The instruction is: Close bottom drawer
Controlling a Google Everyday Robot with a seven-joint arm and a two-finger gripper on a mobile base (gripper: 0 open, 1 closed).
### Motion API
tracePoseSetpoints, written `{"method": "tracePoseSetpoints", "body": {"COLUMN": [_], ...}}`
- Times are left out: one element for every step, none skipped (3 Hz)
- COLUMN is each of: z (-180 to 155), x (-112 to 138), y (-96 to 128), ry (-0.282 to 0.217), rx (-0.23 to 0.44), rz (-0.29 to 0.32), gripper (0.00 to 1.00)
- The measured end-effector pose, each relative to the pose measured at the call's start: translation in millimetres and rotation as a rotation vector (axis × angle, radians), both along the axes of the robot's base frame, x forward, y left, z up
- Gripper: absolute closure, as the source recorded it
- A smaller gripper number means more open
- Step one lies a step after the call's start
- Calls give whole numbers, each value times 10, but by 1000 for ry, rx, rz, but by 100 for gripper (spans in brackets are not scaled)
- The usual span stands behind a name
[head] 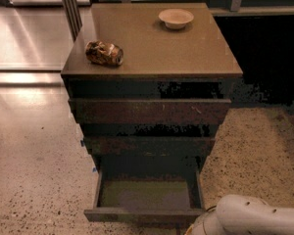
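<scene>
the gripper is sitting out of view past the bottom edge, so its state cannot be told. only the white arm point(257, 218) is showing, lying in the lower right corner just beside the front right end of the bottom drawer point(144, 214). that drawer is standing pulled out, showing its greenish-grey floor. the two wider drawers point(149, 110) above are jutting out slightly. on the cabinet top point(157, 58) a crushed can point(104, 53) and a pale bowl point(176, 18) are resting well apart.
</scene>
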State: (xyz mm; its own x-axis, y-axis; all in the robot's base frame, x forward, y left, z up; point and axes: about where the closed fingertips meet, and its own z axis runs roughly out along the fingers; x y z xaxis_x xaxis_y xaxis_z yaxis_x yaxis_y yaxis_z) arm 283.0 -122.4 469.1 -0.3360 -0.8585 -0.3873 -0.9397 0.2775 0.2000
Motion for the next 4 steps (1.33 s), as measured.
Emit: {"method": "tracePoseSetpoints", "body": {"z": [-618,-1165,-1571,-1868], "x": [43,144,249,560], "y": [338,629,628,613], "ry": [25,25,19,-37], "rx": [7,14,-32,-45], "rz": [30,50,21,-101], "gripper": [100,100,100,100]}}
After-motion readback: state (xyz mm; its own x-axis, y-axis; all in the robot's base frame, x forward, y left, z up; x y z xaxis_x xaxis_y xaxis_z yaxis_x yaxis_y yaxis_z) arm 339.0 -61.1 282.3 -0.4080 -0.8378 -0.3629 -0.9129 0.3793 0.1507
